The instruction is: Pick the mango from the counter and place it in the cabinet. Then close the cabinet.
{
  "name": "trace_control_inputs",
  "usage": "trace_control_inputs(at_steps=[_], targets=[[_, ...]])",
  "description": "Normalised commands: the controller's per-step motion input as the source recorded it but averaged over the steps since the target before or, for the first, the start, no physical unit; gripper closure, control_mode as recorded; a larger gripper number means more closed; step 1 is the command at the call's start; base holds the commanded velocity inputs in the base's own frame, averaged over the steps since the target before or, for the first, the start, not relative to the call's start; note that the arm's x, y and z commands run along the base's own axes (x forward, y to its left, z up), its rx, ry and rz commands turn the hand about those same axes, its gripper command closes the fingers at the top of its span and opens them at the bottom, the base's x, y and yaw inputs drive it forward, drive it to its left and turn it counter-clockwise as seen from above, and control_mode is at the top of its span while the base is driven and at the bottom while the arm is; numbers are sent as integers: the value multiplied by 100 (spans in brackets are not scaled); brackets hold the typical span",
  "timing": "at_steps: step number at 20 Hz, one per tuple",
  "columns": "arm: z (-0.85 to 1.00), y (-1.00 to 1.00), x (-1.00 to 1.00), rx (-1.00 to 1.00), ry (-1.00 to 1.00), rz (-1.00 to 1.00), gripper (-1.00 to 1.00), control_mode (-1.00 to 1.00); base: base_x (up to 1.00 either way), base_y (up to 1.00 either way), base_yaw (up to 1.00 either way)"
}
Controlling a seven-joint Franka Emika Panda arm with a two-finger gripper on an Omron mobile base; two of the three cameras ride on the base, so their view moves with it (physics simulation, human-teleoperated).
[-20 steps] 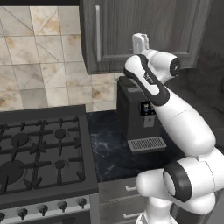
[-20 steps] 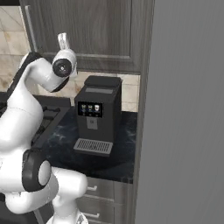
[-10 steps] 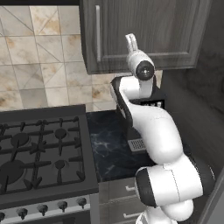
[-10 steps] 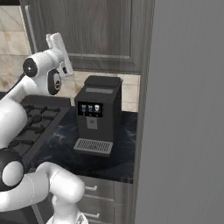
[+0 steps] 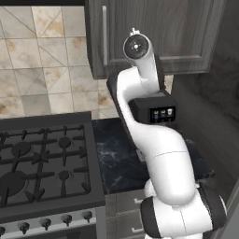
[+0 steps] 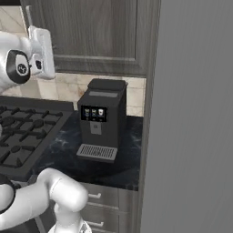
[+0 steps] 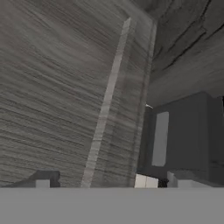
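The cabinet [image 5: 154,37] hangs above the counter [image 6: 68,157], its door shut flat with the bar handle [image 5: 104,35] at its left edge. The hand [image 6: 41,52] is raised against the door front; how far its fingers are parted cannot be told. A coffee machine [image 6: 101,119] stands at the counter's back, the stove [image 5: 42,158] beside it.

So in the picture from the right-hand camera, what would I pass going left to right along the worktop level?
Black gas stove → dark marble counter → black coffee machine → tall grey panel at the right edge. Above them hangs the dark wood-grain cabinet, with the robot's hand raised in front of it at upper left.
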Motion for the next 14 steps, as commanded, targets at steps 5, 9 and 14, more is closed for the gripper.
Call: trace_control_inputs(at_steps=[5, 9, 14], targets=[[-5, -40, -100, 0, 2, 0, -100, -100, 0, 0, 0], [-41, -58, -100, 4, -11, 0, -100, -100, 0, 0, 0], [-75, -70, -100, 7, -18, 0, -100, -100, 0, 0, 0]])
